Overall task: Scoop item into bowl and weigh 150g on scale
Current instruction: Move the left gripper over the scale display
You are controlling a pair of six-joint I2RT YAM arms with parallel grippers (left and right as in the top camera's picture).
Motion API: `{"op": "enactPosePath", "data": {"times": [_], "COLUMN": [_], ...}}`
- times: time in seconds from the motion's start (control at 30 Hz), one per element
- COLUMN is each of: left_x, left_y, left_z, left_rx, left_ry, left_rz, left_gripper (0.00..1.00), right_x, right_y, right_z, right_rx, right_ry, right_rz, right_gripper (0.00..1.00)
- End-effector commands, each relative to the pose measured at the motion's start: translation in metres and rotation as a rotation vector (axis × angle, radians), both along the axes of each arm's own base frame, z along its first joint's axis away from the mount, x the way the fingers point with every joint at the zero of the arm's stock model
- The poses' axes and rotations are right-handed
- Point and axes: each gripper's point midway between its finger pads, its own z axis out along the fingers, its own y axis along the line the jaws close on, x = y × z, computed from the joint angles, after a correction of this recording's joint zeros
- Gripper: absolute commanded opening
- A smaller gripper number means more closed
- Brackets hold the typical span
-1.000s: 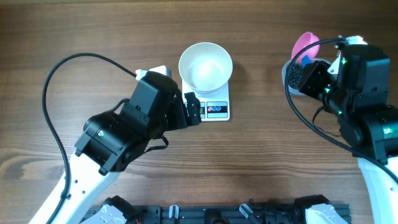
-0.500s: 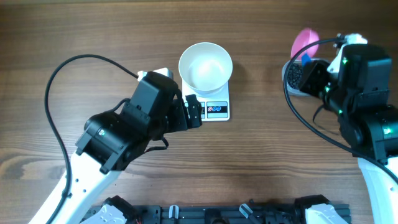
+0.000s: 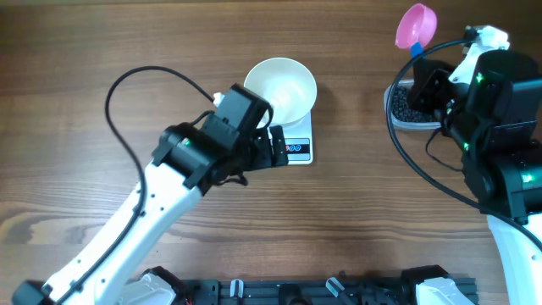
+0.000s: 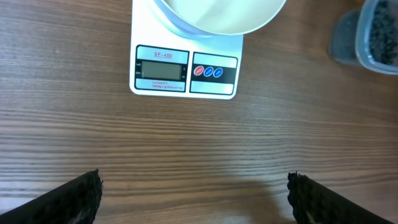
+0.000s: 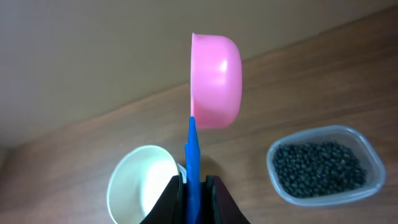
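Note:
The empty white bowl [image 3: 280, 89] stands on the white scale [image 3: 298, 151], whose display faces the front edge. My left gripper [image 3: 276, 146] hovers just in front of the scale, open, with nothing between its fingertips [image 4: 84, 193]. In the left wrist view the scale [image 4: 186, 68] and the bowl [image 4: 217, 15] lie straight ahead. My right gripper [image 5: 193, 186] is shut on the blue handle of a pink scoop [image 5: 216, 81], held up above the table. No beads show in the scoop [image 3: 416, 25]. The item, small black beads [image 5: 317, 165], fills a clear tub [image 3: 405, 108] at the right.
The clear plastic tub [image 4: 373, 31] sits on the wooden table right of the scale, partly under my right arm [image 3: 495, 110]. A black cable [image 3: 144, 80] loops over the left arm. A dark rail [image 3: 296, 292] runs along the table's front edge.
The left arm has moved lower, its open gripper still close in front of the scale. The right gripper has carried the pink scoop up and away from the tub.

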Motion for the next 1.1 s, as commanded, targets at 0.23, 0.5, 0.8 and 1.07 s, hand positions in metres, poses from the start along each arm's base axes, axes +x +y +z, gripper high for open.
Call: {"op": "enactPosePath", "data": {"times": [0.23, 0.5, 0.8, 1.07], "left_x": [0.027, 0.017, 0.003, 0.029], "left_y": [0.021, 0.025, 0.013, -0.001], "left_z": [-0.048, -0.087, -0.082, -0.087], "left_rx": [0.191, 0.229, 0.175, 0.132], "left_ry": [0.045, 0.109, 0.104, 0.011], "left_rz": [0.182, 0.162, -0.035, -0.023], "left_gripper": [1.0, 1.0, 1.0, 1.0], "right_x": [-0.004, -0.011, -0.014, -0.014], "right_y": [-0.001, -0.002, -0.003, -0.003], "right_z": [0.003, -0.008, -0.012, -0.014], "right_rx": [-0.039, -0.074, -0.074, -0.073], "right_ry": [-0.003, 0.047, 0.066, 0.073], "right_rz": [0.026, 0.04, 0.039, 0.04], "right_gripper": [0.04, 0.04, 0.04, 0.04]}}
